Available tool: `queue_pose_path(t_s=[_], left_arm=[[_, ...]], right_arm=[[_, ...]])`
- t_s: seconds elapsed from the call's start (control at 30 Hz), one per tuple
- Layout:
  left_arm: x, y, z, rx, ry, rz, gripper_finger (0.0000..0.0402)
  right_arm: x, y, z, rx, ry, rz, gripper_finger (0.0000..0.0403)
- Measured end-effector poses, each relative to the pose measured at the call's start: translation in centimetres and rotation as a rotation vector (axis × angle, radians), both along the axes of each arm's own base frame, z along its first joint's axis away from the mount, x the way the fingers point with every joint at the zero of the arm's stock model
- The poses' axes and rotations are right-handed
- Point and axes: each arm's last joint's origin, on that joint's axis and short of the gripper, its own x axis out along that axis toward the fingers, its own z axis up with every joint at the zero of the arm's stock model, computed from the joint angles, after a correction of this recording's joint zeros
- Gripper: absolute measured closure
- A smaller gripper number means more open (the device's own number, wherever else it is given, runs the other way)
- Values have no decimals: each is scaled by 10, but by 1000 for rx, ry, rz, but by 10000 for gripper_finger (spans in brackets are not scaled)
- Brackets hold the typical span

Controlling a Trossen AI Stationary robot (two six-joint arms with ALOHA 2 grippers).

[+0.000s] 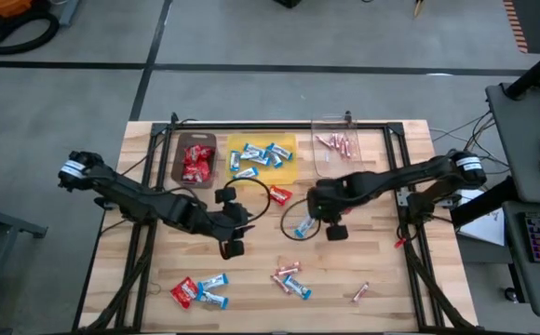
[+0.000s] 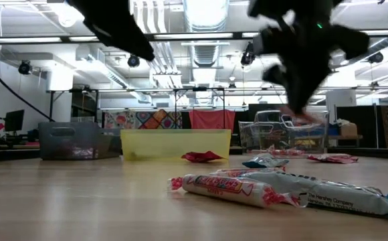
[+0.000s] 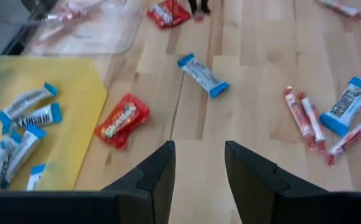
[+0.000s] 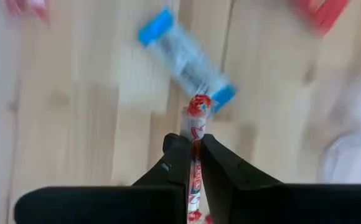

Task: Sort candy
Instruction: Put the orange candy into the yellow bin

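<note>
Readable text: "Skittles" on the red packet (image 3: pixel 122 119) lying on the wood beside the yellow bin, left wrist view. "The Hershey Company" in small print on the silver bar wrapper (image 2: pixel 334 195) nearest the camera, low view. Print on the pink stick (image 2: pixel 229 186) in front is too blurred to read.

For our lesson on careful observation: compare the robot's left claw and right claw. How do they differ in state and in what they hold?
The left claw stands open with bare wood between its fingers; the right claw is shut on a slim pink stick candy.
The left claw holds nothing, pointing toward a red packet beside the yellow bin; the right claw carries its stick above a blue-and-white bar.
Both are dark, two-fingered, and over the table's middle.
</note>
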Motion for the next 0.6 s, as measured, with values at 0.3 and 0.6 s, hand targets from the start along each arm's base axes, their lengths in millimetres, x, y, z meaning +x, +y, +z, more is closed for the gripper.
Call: queue_pose_path(t_s=[0.3,0.6], left_arm=[[-7,3,-4,-24,55,68,278],[-14,3,-9,-55,121,130,278]], right_arm=[[20,-38,71,-245,-168,-53,376],[-5,-150,80,-347,-122,-344,375]])
